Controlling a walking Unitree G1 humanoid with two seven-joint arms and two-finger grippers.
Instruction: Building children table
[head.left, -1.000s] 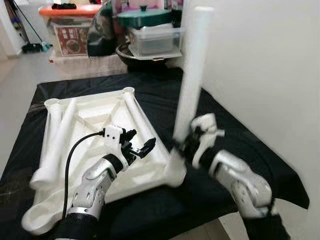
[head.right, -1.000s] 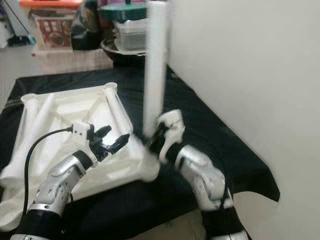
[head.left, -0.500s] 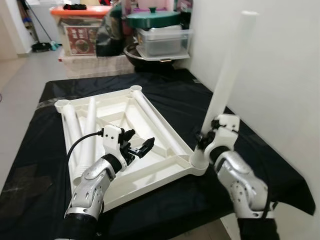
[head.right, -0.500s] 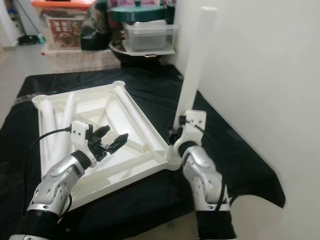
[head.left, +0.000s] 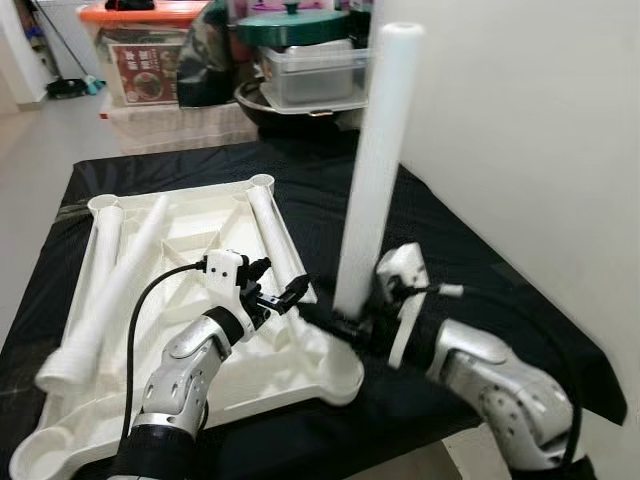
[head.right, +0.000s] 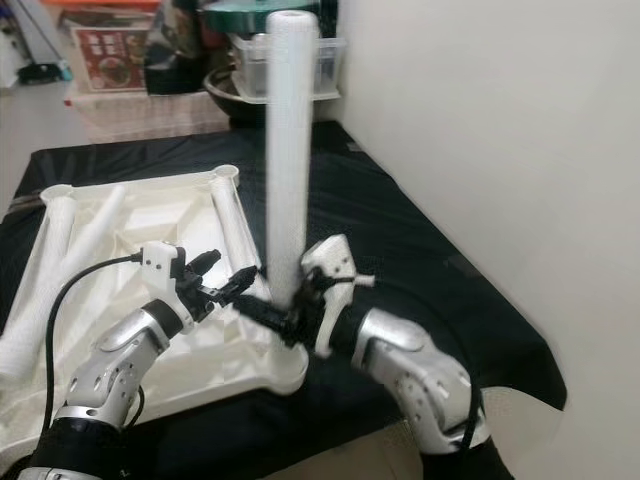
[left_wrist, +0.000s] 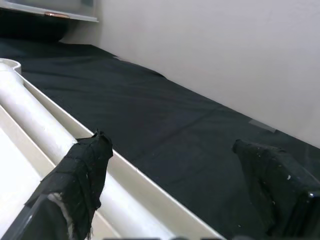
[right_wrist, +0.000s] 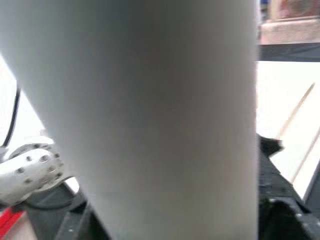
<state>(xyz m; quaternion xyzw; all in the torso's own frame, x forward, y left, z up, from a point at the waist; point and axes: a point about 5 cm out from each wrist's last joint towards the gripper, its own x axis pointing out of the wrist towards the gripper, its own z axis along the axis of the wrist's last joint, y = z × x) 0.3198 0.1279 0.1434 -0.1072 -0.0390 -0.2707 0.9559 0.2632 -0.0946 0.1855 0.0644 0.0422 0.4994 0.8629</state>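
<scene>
My right gripper (head.left: 350, 322) has swung the gripped white plastic tube leg (head.left: 375, 150) upright; I keep it plumb over the white tabletop's corner socket (head.left: 335, 365), left gripper (head.left: 285, 295) open, empty.

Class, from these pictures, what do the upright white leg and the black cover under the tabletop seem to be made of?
Upright white leg: probably moulded plastic, matte, uniformly white and smooth-sided, with no visible grain.
Black cover: looks like thin cloth or sheeting; it drapes over the edge and creases.

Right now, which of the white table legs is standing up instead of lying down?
The table leg held by the right claw stands upright at the near right corner of the upside-down tabletop. The other legs lie flat on it.
</scene>
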